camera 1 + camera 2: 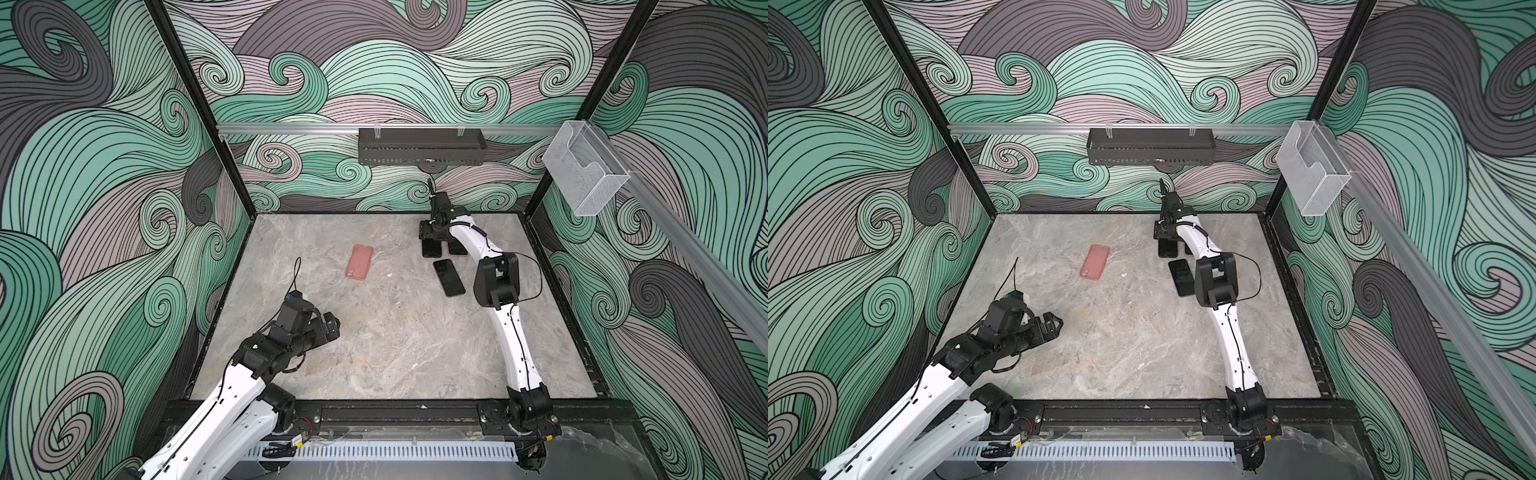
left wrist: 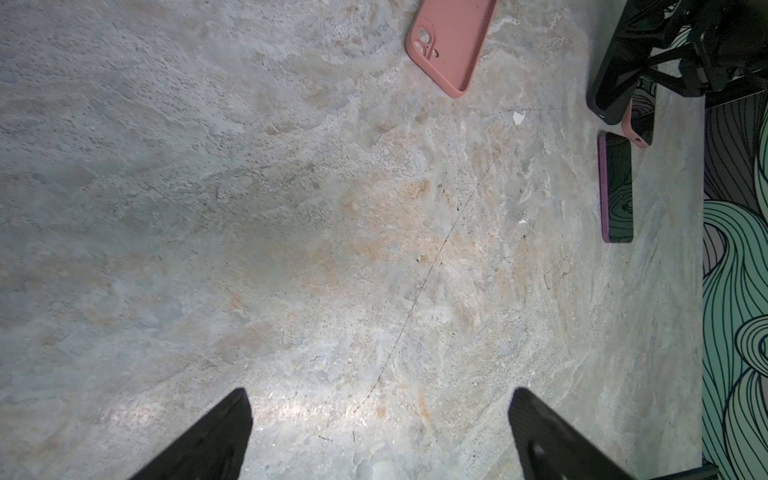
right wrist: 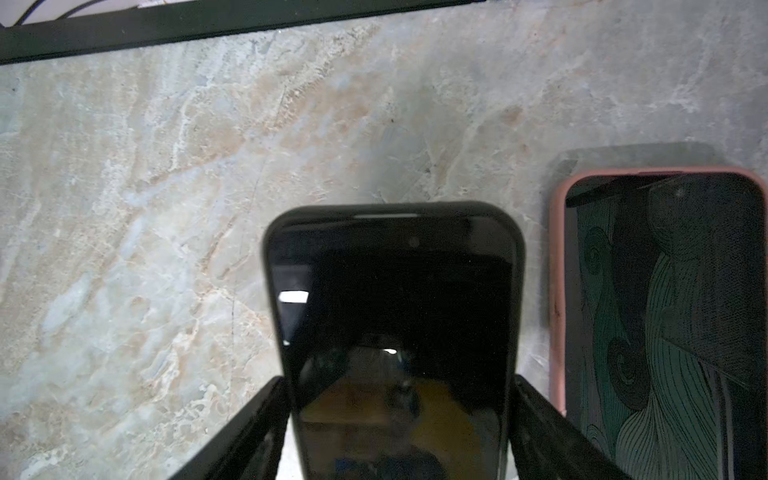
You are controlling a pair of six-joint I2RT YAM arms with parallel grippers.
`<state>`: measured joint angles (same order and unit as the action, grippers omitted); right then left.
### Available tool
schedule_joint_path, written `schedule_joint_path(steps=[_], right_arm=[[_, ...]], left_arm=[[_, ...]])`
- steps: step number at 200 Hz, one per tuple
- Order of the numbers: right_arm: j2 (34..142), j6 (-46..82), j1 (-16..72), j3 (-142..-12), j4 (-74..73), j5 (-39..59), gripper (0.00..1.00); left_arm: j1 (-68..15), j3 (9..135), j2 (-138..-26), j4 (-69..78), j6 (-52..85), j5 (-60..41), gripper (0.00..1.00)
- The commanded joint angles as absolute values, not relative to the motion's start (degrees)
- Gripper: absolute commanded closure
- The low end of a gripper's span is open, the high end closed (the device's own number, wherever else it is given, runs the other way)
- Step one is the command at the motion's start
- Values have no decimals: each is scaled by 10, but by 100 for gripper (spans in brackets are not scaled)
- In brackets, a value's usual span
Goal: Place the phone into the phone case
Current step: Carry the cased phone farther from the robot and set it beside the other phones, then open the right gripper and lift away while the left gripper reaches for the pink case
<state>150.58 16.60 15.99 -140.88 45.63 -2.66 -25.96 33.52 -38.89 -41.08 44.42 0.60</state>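
Step in hand: picking up the phone [image 3: 395, 291]. By my reckoning the task has hardly begun, since the phone case [image 1: 359, 262] lies empty.
Phone: black, screen up, at the far right of the tabletop [image 1: 395, 340], between the jaws of the right tool [image 3: 399, 382].
Right tool: its jaws flank the phone's long edges, at or very near contact; I cannot tell whether they press it or stand slack.
Left tool [image 2: 378, 399]: released, jaws wide, nothing between them, raised over the near left.
Phone case: pink, left of centre, well apart from the phone.
Neighbours: a pink-cased phone [image 3: 665, 311] just beside the black one; a purple-cased phone [image 1: 449, 277] a little nearer.
Next move: I'd say a firm hold, a carry leftward, then squaring the phone over the case — the left tool may have to steady it.
Writing: no brand or label is readable anywhere.
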Motion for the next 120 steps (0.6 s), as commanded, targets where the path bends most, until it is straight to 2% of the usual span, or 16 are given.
schedule_joint_path(steps=[1, 67, 120], right_arm=[[1490, 169, 155, -1405, 454, -16, 15], [1433, 144, 153, -1360, 455, 7, 12], [1229, 59, 179, -1131, 421, 39, 15]], left_arm=[[-257, 350, -387, -402, 438, -9, 1], [-257, 333, -345, -405, 450, 8, 1], [-255, 372, -436, -393, 415, 46, 5]])
